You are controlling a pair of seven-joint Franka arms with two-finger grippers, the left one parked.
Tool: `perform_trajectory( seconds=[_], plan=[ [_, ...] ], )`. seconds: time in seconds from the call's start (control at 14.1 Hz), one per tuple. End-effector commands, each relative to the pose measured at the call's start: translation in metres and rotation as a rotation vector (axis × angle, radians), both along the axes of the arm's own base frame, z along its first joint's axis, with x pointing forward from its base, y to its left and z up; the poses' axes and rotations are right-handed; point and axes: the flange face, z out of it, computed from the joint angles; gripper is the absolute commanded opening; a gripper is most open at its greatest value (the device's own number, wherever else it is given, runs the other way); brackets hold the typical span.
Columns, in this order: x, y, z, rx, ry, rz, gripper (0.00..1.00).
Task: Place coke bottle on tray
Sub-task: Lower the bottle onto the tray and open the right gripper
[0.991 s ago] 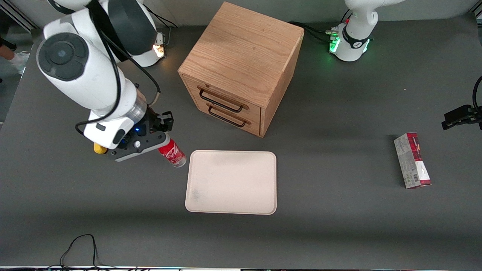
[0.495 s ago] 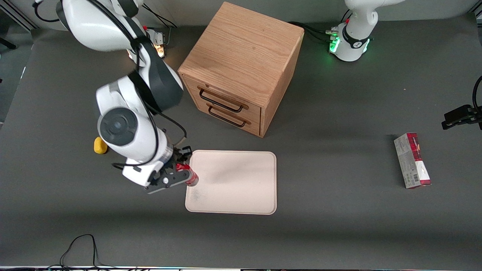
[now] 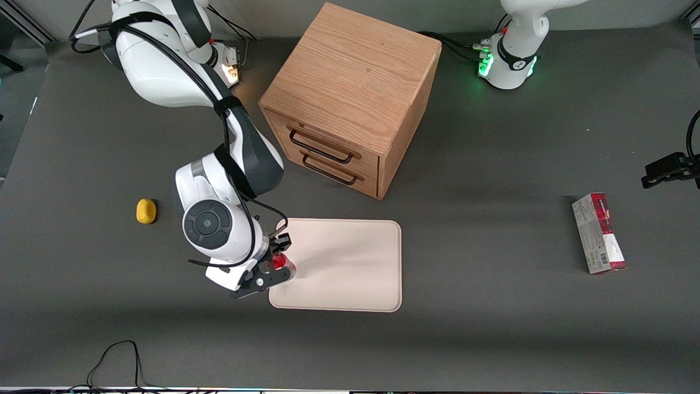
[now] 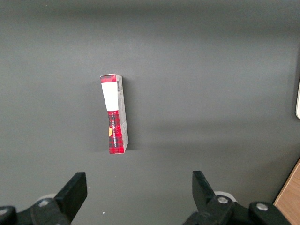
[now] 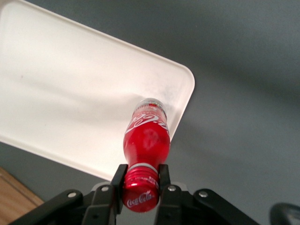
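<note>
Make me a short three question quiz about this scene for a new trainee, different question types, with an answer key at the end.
1. True or false: the gripper is shut on the coke bottle at its cap end.
2. Over which thing does the bottle hang? A) tray B) drawer box C) carton
3. Fill in: the small yellow object lies on the ____, apart from the tray.

Key: 1 true; 2 A, over the tray's corner nearest the working arm; 3 table.
</note>
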Motion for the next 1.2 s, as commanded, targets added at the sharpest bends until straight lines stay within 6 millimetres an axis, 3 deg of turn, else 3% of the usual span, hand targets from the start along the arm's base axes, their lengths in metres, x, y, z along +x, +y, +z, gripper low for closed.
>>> perform_trajectory(
  seconds=[0.0,0.99,1.13],
  plan=[
    [0.011,-0.001,-0.003,0.010,-0.037,0.019,0.00],
    [0.016,-0.001,-0.042,0.006,-0.032,0.009,0.02],
    [0.016,0.000,-0.045,0.007,-0.030,0.004,0.39]
  ],
)
